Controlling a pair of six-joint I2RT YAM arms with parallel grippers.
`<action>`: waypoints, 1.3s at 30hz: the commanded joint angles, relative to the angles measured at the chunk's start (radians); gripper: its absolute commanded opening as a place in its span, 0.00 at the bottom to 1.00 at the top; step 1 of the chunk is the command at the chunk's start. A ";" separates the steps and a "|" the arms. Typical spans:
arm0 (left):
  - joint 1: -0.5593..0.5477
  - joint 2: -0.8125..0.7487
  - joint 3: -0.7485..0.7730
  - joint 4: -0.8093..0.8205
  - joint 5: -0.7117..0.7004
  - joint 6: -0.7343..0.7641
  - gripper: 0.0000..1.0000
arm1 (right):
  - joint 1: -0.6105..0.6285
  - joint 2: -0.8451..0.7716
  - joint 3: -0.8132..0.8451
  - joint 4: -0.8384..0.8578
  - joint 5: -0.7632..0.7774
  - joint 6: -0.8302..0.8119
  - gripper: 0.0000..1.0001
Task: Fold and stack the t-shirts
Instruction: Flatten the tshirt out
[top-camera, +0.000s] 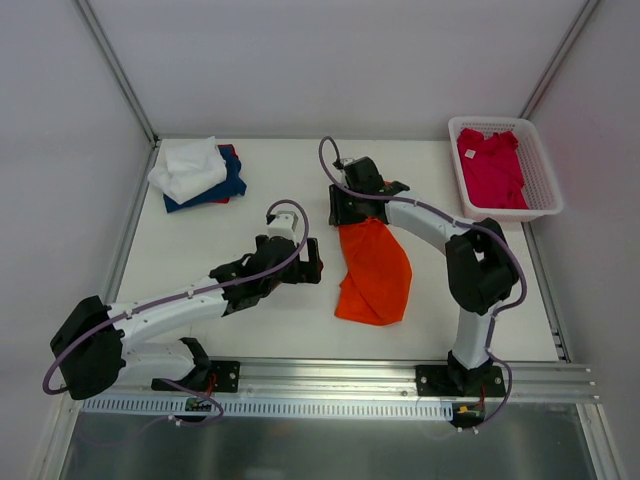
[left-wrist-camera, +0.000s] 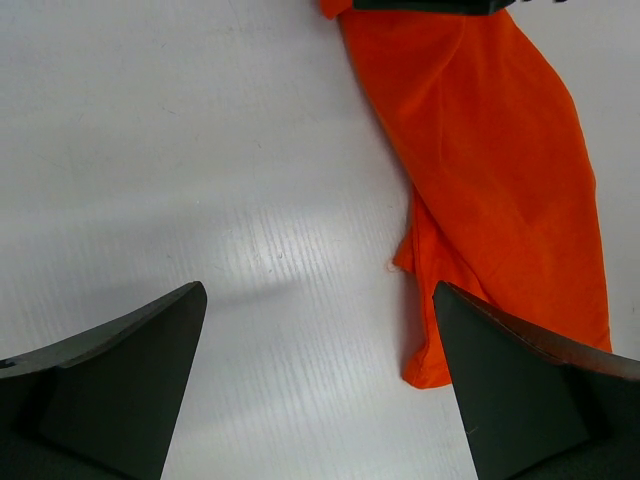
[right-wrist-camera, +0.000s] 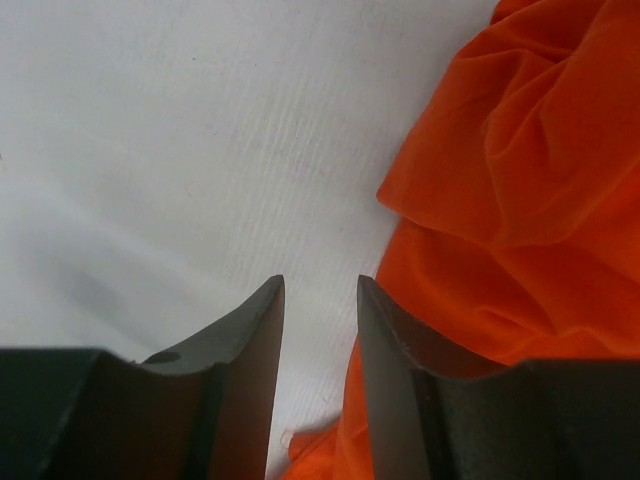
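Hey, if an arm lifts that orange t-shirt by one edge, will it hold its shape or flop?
Likely floppy: the orange t-shirt lies in soft folds, so it should drape and sag. It looks thin, so probably light. Pushed, it may bunch rather than slide.

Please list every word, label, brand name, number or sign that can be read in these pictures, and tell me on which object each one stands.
No text can be read in any view.
The orange t-shirt, the folded pile of t-shirts, the crimson t-shirt and the white basket show no print.
The small green board at the left arm's base is too small to read.
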 joint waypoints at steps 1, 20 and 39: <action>0.002 -0.027 -0.008 0.016 -0.017 -0.026 0.99 | 0.012 0.030 0.015 0.070 -0.042 0.035 0.38; 0.002 -0.051 -0.014 0.016 -0.022 -0.009 0.99 | 0.012 0.065 -0.092 0.202 0.061 0.082 0.47; 0.002 -0.090 -0.034 0.012 -0.031 0.003 0.99 | 0.009 0.088 -0.104 0.276 0.151 0.130 0.46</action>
